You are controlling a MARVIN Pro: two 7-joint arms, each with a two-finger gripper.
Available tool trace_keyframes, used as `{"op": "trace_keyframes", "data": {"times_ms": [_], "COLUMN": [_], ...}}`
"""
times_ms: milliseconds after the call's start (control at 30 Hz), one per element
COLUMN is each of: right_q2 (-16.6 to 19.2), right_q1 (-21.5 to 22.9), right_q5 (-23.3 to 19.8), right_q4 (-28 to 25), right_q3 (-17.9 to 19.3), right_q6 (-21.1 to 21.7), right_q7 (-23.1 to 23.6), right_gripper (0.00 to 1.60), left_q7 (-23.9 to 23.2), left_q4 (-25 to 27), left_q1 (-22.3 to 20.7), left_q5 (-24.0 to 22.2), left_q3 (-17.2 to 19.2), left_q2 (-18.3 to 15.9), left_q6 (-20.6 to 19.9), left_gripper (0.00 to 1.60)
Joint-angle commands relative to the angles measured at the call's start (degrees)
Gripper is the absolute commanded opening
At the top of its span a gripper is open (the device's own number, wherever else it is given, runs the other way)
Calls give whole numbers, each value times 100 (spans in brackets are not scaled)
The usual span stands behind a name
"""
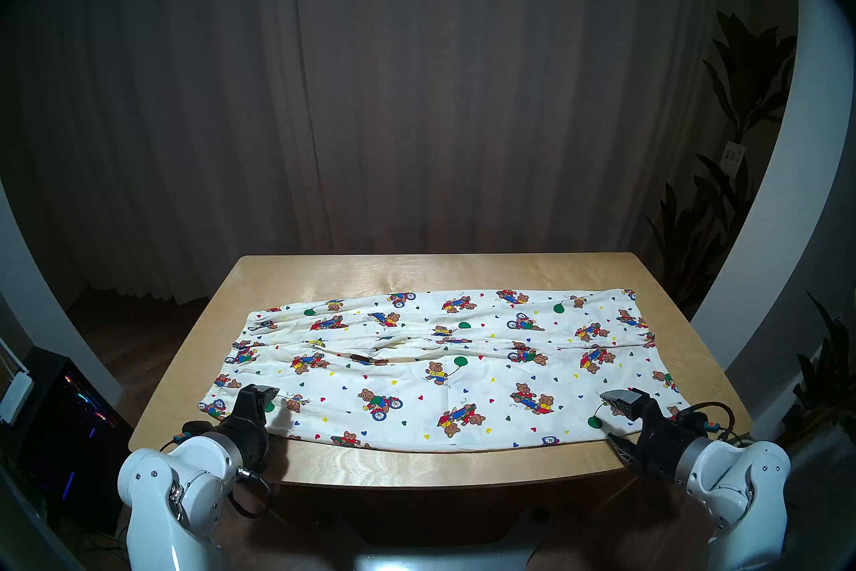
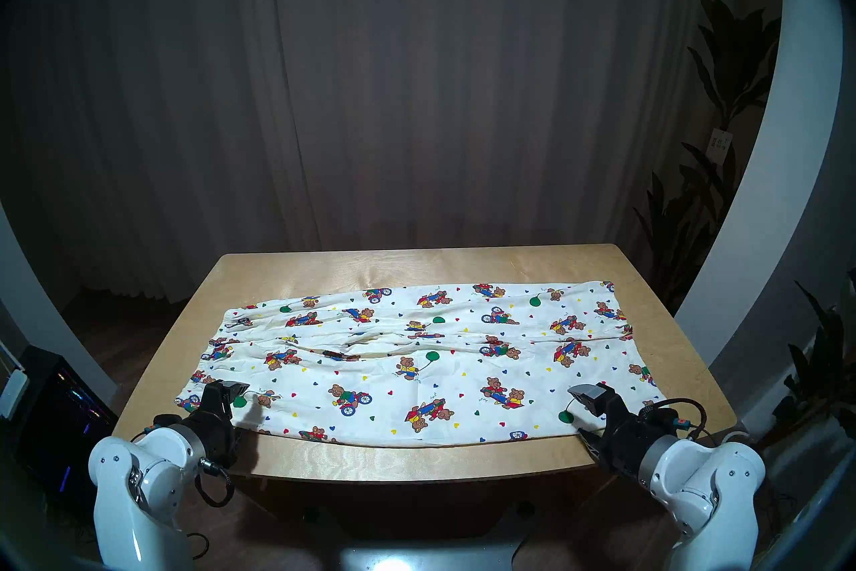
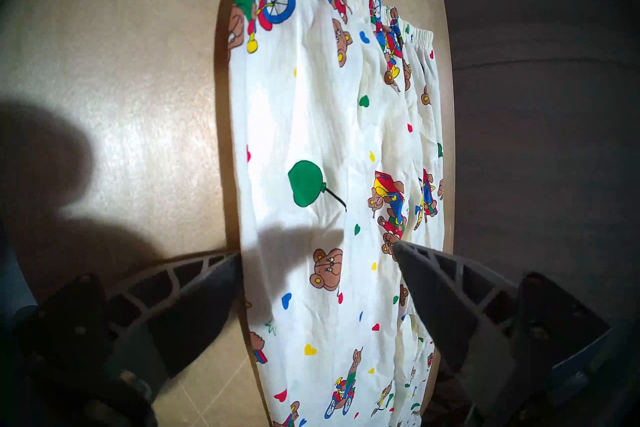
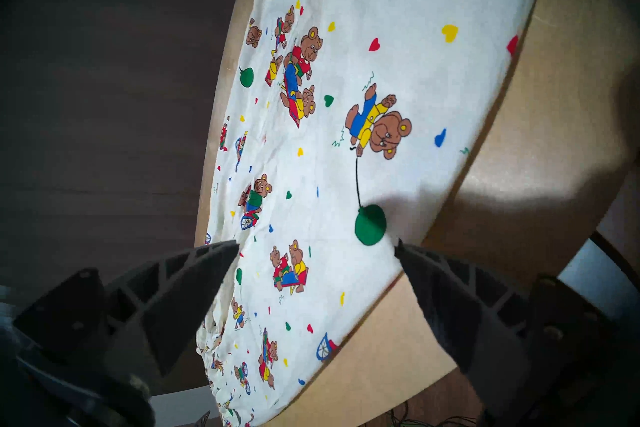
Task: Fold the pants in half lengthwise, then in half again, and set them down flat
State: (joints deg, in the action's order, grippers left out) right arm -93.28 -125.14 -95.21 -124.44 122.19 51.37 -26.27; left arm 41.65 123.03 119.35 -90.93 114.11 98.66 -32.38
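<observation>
The cream-white pants (image 1: 440, 366) printed with teddy bears lie spread flat across the wooden table (image 1: 417, 273). The gathered waist is at the left, and the two legs lie side by side running to the right. My left gripper (image 1: 266, 410) is open and hovers over the near edge by the waist. In the left wrist view the gripper (image 3: 316, 249) straddles the cloth's edge (image 3: 311, 124). My right gripper (image 1: 606, 415) is open over the near leg's edge by a green balloon. In the right wrist view the gripper (image 4: 317, 242) holds nothing above the cloth (image 4: 381, 69).
A strip of bare table (image 1: 440, 463) runs along the front edge, and another (image 2: 417, 269) behind the pants. A dark curtain (image 1: 417, 92) hangs behind the table. A plant (image 1: 722, 208) stands at the right. A lit computer case (image 1: 69, 417) sits on the floor at the left.
</observation>
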Motion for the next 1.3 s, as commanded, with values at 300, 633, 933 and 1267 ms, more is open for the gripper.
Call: {"op": "trace_keyframes", "data": {"times_ms": [300, 633, 933, 1267], "right_q2": [-467, -351, -193, -43], "right_q1": [-293, -123, 277, 656], "right_q5": [-73, 202, 354, 750], "right_q4": [-107, 104, 339, 750], "right_q3": [130, 185, 89, -123], "right_q6": [-224, -397, -514, -791], "right_q7": [24, 127, 74, 2], "right_gripper": [160, 160, 160, 160], "left_q7": [97, 206, 227, 295], "left_q4": [-235, -363, -462, -626], "left_q1": [-15, -232, -439, -610], "left_q5": [10, 93, 94, 224], "left_q3": [65, -6, -28, -125], "left_q2": [-78, -228, -315, -369], "left_q6": [-104, -203, -262, -238], "left_gripper": [160, 160, 160, 160]}}
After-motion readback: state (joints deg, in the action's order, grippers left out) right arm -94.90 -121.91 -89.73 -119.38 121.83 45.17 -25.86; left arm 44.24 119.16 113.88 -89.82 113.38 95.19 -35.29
